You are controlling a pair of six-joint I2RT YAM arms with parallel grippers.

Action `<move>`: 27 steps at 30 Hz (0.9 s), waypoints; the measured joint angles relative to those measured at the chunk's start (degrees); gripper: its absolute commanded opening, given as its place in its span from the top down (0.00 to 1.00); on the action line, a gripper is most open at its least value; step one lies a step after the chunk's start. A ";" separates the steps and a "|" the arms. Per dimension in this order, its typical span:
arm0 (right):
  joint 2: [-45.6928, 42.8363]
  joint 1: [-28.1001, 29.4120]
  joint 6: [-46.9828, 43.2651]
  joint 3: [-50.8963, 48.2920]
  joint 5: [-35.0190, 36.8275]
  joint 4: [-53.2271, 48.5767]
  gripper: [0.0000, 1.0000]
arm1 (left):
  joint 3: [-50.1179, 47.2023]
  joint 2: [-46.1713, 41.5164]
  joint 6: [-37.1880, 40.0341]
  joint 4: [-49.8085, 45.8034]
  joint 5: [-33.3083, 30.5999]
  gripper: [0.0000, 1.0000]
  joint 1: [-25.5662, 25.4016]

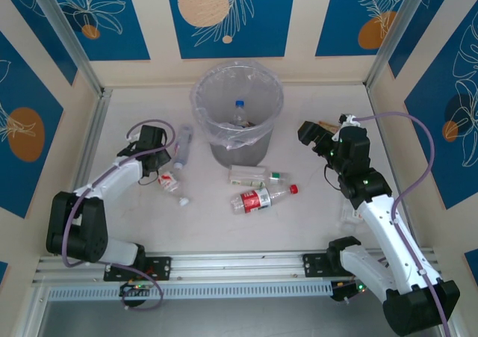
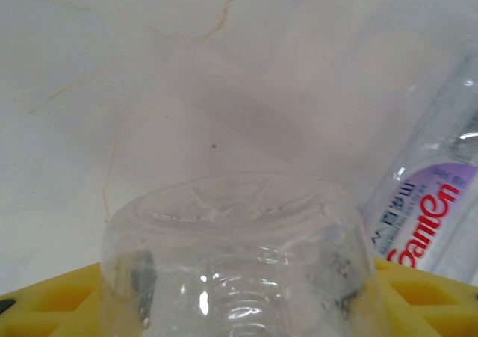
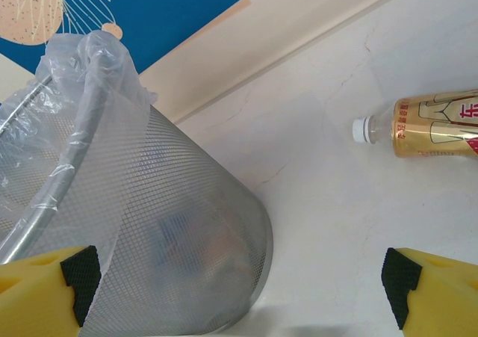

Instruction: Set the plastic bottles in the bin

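The grey mesh bin (image 1: 237, 113) with its clear bag stands at the table's far middle, a blue-capped bottle (image 1: 240, 105) inside it. My left gripper (image 1: 153, 149) (image 2: 239, 292) is raised a little over the table and closed, its yellow fingers (image 2: 45, 300) holding a clear bottle (image 2: 239, 255) whose base faces away. That bottle's red label (image 1: 169, 180) and white cap (image 1: 181, 200) stick out in front of the gripper. A purple-labelled bottle (image 1: 182, 146) (image 2: 433, 217) lies just to its right. My right gripper (image 1: 323, 139) (image 3: 239, 277) hangs open and empty beside the bin (image 3: 172, 247).
A green-capped bottle with a white label (image 1: 255, 175) and a red-labelled, red-capped bottle (image 1: 261, 199) lie in front of the bin. A brownish tea bottle (image 3: 441, 124) with a white cap lies on the table beyond the right gripper. Walls close in the left, right and far sides.
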 measured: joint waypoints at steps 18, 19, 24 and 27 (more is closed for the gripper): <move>0.66 -0.26 -12.74 0.02 -5.11 -0.94 0.00 | 13.92 -7.26 6.45 -1.64 10.69 0.39 0.04; 0.66 -0.26 -13.42 0.02 -5.40 -1.22 0.00 | 14.78 -7.32 6.47 -1.95 11.21 0.39 0.02; 0.72 -0.26 -17.18 0.02 -7.80 -2.54 0.01 | 21.03 -6.88 6.47 -3.37 15.06 0.39 -0.35; 0.76 -0.26 -19.50 0.02 -8.85 -3.26 0.01 | 25.20 -6.49 6.49 -3.43 17.55 0.38 -0.98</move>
